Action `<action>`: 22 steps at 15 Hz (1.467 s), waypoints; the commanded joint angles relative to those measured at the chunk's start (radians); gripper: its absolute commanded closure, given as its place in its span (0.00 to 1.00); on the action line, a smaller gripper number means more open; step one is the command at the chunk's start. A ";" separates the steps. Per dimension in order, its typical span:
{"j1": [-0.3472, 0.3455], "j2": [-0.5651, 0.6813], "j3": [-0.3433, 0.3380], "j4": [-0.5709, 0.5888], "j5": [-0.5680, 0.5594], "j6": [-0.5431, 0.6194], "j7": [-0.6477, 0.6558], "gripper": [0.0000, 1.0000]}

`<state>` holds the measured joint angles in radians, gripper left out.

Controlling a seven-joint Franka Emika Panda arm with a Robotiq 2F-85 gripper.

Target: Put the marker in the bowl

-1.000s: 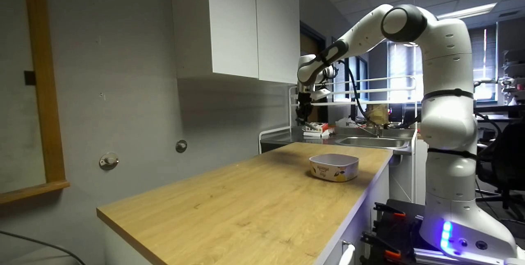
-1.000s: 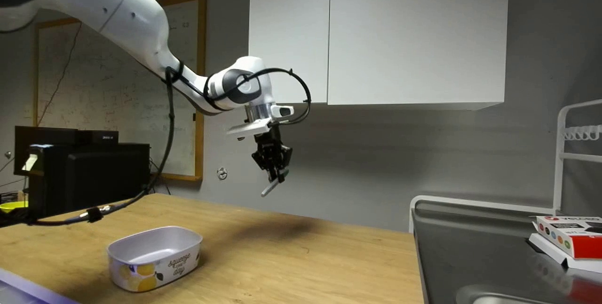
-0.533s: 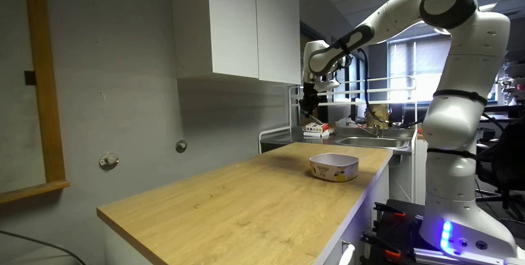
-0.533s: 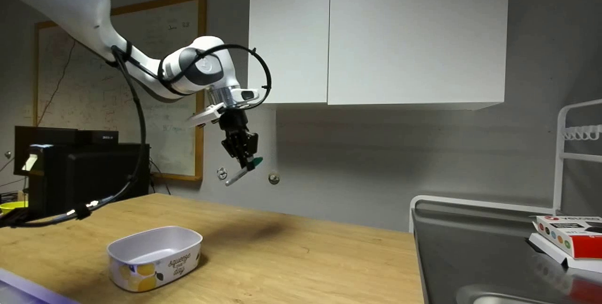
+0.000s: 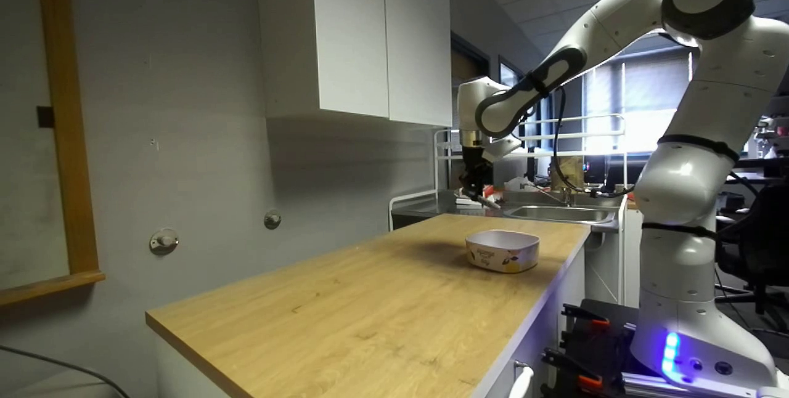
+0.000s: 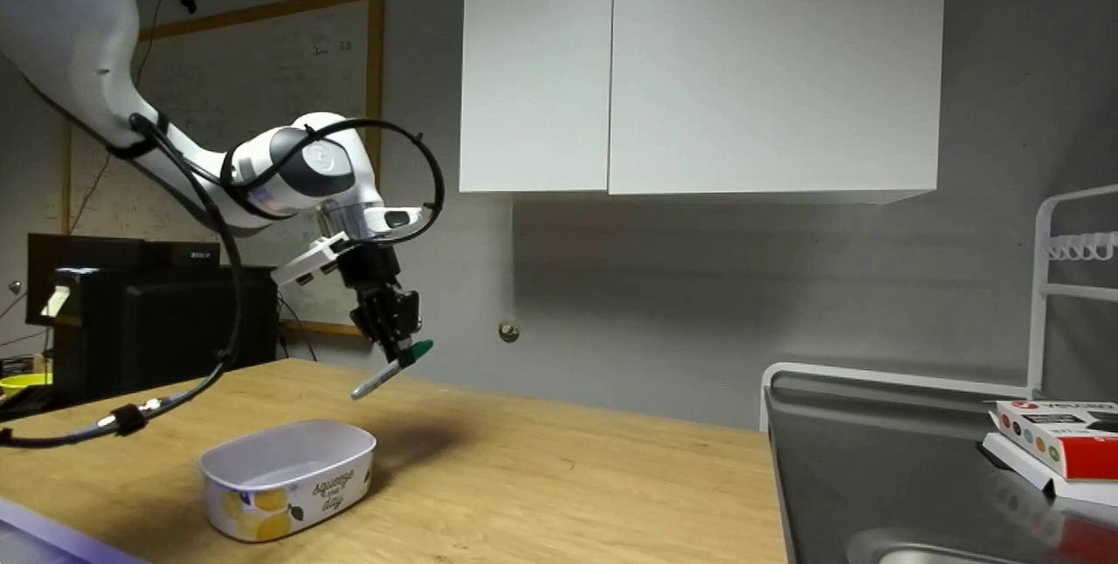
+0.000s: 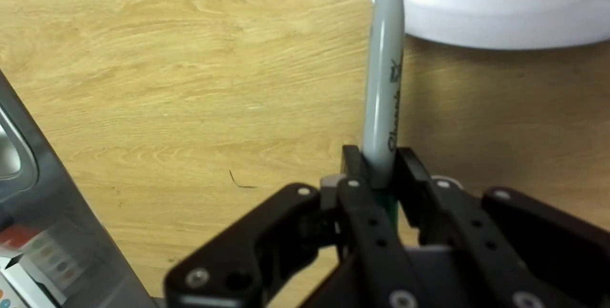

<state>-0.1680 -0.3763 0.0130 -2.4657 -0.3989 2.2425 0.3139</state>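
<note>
Marker (image 7: pixel 385 79), grey-and-green: pinched by your end effector (image 7: pixel 381 167), tilted above the desk (image 6: pixel 568 494), near the bowl (image 6: pixel 301 509). Lemon-printed bowl: upright on the desk, its pale inside partly in your view. Red-and-white box (image 6: pixel 1059 437): on the dark counter (image 6: pixel 882 459) beside your desk.

Grey marker (image 7: pixel 385 74), apparently green-capped; whitish bowl (image 6: pixel 301 503), lemon-patterned.

Gripper (image 7: pixel 381 162), bottom centre-right, pinches marker (image 7: pixel 385 69); grey barrel points up-frame, its end overlapping rim of bowl (image 7: pixel 495 29) in sightline, upper right. Table (image 7: pixel 190 107) lies beneath. Steel counter (image 7: pixel 57 198) and box (image 7: pixel 27 282) show lower left.
</note>
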 commanded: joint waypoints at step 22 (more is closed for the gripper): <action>-0.018 -0.155 0.120 -0.323 -0.192 0.157 0.147 0.08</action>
<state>-0.1745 -0.4963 0.1318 -2.7706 -0.5691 2.3773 0.4648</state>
